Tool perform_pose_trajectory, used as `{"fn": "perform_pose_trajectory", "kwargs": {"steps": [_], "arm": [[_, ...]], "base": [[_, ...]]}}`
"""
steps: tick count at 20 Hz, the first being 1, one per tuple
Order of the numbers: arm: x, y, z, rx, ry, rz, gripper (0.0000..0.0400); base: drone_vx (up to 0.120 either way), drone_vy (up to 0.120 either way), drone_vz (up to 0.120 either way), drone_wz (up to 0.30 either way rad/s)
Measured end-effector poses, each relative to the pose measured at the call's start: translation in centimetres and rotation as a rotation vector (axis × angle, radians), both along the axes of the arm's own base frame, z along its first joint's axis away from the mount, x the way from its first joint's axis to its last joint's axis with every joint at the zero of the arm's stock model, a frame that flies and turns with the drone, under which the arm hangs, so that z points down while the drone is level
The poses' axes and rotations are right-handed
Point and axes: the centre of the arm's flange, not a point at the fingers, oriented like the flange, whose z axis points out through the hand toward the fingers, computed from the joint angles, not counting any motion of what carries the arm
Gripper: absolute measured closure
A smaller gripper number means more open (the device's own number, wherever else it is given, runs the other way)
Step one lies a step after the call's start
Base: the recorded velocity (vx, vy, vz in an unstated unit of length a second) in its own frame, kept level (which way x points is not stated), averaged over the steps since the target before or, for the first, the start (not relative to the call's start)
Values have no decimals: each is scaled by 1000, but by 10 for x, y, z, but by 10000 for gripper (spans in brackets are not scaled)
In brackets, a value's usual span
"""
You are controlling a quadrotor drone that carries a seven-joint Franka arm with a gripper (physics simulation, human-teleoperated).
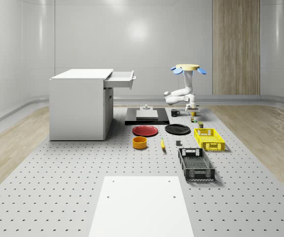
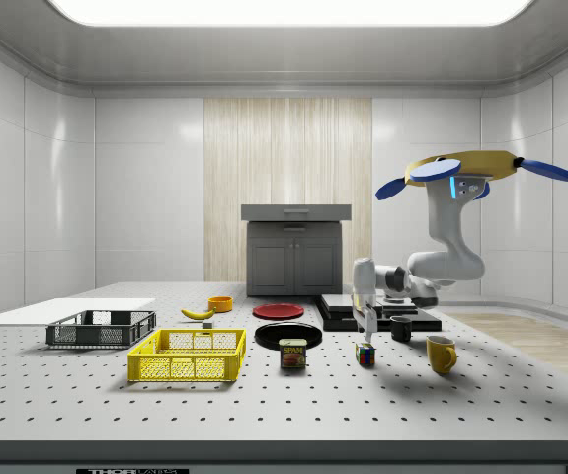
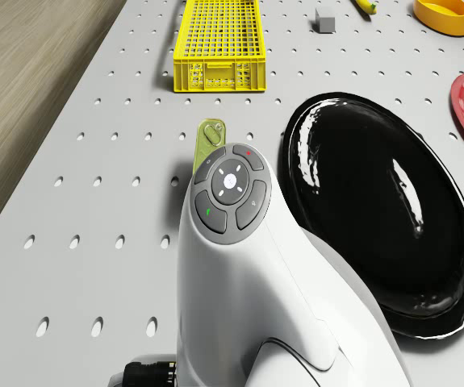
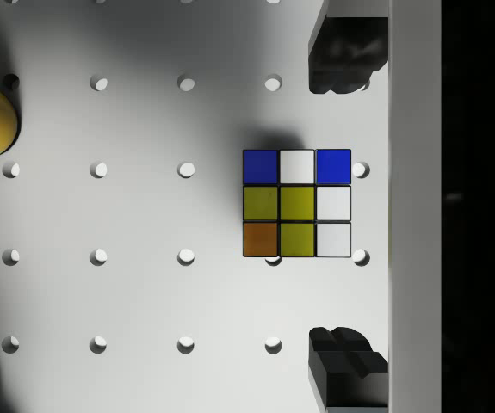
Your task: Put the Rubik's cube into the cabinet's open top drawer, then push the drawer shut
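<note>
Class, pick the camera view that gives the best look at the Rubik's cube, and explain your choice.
The wrist view: the Rubik's cube lies on the table straight below the open gripper, every top sticker readable. The side view shows the cube small, under the gripper; the whole-scene view shows only a speck beneath the hovering drone.

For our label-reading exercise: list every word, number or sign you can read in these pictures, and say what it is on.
"SPAM": on the can by the yellow crate, just legible.
Strip of lettering on the table's front edge: too small to read.
Arm's button pad: small marks, no text.
Rubik's cube: none.
</note>
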Motion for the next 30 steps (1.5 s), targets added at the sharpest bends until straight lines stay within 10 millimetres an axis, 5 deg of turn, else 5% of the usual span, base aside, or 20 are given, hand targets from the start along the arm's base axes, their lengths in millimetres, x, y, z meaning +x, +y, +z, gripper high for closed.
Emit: {"fn": "perform_pose_trajectory", "kwargs": {"steps": [24, 30], "arm": [[0, -6, 55, 0, 0, 1, 0], [0, -6, 59, 0, 0, 1, 58]], "base": [[0, 0, 0, 0], [0, 0, 0, 0]]}}
